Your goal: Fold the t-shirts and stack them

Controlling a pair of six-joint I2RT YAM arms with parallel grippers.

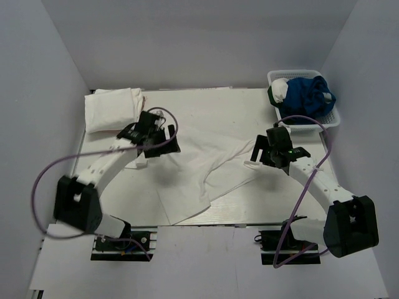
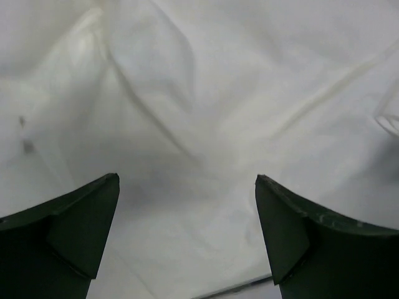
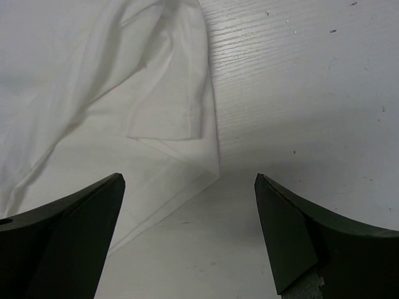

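— What is everything resting on?
— A flat white-painted table (image 1: 249,106), faintly grained and speckled up close.
— And what lies on it?
— A loose white short-sleeved cloth t-shirt (image 1: 199,168), rumpled across the middle, with one sleeve reaching right. A folded white cloth t-shirt bundle (image 1: 112,109) sits at the far left corner. A white plastic lattice basket (image 1: 298,71) stands at the far right corner, well apart from both.

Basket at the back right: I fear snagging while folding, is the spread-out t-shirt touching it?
Apart. The top view shows bare table between the t-shirt and the basket.
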